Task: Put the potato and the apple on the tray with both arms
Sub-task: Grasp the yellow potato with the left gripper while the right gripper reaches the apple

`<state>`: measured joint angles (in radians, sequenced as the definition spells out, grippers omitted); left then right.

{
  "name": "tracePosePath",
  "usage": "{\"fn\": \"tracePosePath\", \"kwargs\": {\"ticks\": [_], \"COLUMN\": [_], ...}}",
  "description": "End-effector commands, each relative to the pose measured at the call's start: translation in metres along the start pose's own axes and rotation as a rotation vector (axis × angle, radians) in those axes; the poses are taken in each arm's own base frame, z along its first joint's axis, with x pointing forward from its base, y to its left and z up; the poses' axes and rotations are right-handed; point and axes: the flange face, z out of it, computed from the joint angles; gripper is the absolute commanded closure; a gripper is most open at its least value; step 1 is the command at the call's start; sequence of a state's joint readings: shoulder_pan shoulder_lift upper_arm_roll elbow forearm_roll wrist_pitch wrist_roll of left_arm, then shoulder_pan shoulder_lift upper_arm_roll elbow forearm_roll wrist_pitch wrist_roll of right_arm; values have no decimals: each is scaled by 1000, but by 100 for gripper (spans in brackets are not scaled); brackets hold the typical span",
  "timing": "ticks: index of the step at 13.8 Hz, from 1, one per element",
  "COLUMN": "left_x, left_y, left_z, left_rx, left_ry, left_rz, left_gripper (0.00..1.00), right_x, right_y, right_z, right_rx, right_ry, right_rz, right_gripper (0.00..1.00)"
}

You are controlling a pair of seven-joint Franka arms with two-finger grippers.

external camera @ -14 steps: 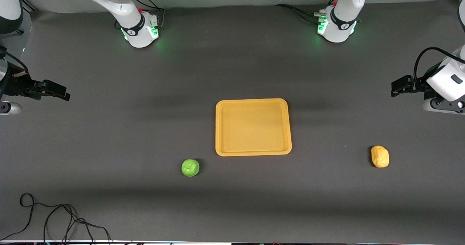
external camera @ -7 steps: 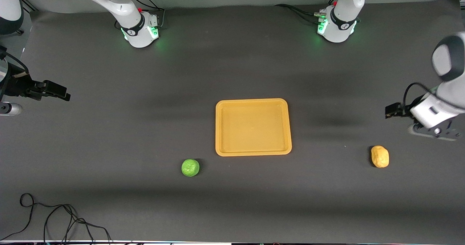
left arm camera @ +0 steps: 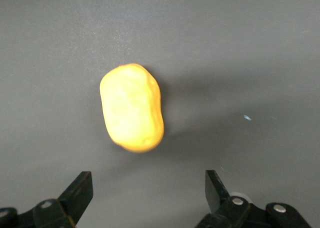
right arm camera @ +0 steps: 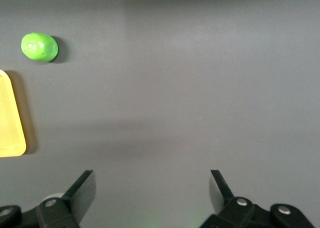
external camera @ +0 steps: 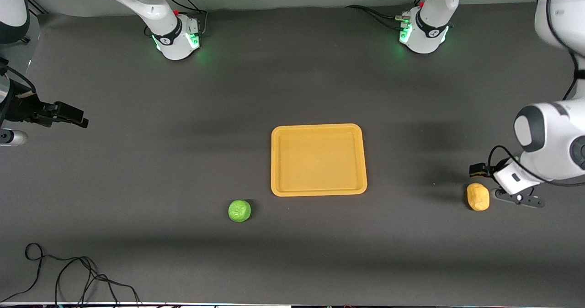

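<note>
The yellow-orange potato (external camera: 477, 196) lies on the dark table toward the left arm's end. My left gripper (external camera: 479, 171) hangs low just beside and above it, mostly hidden under its wrist. In the left wrist view the gripper (left arm camera: 148, 188) is open and empty, and the potato (left arm camera: 132, 108) lies just ahead of the fingertips, not between them. The green apple (external camera: 239, 210) lies nearer the front camera than the orange-yellow tray (external camera: 318, 192), off its corner. My right gripper (external camera: 68, 114) waits open at the right arm's end; its wrist view (right arm camera: 150, 188) shows the apple (right arm camera: 39, 47) and a tray corner (right arm camera: 10, 138) far off.
A loose black cable (external camera: 68, 276) lies at the table's front corner at the right arm's end. The two green-lit arm bases (external camera: 176, 38) (external camera: 422, 36) stand along the farthest edge. The tray holds nothing.
My left arm has swung down and toward the front camera, bringing its gripper close to the potato. The right arm, the apple, the potato and the tray have not moved.
</note>
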<state>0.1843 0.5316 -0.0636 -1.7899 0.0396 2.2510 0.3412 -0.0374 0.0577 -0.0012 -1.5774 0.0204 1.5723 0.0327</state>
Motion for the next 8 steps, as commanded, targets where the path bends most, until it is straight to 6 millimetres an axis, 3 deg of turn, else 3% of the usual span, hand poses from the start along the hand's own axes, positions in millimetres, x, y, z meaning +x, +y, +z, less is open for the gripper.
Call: {"fn": "tracePosePath", "kwargs": {"ticks": [1,3,4,6,8], "left_x": [27,37,39,44,51], "left_y": [-6,-12,-14,-13,0], "left_z": [28,45,47,42,27], "left_rx": [-9,-3,-5,-9,-21], "left_ry": [11,4,8,21,31], "left_rz": [25,48,68,59,37], "left_gripper": [0,1,8,47,69], "right_x": [17,35,48,76,90], "right_y": [-20,-72,-98,-161,-232], "right_z": [3,9,14,29,50], "right_rx": [-6,-6,-4,-2,-1], "right_ry": [10,21,27,48,68], "right_rz": [-45,-97,-105,-110,-114], "right_gripper": [0,0,0,0,0]}}
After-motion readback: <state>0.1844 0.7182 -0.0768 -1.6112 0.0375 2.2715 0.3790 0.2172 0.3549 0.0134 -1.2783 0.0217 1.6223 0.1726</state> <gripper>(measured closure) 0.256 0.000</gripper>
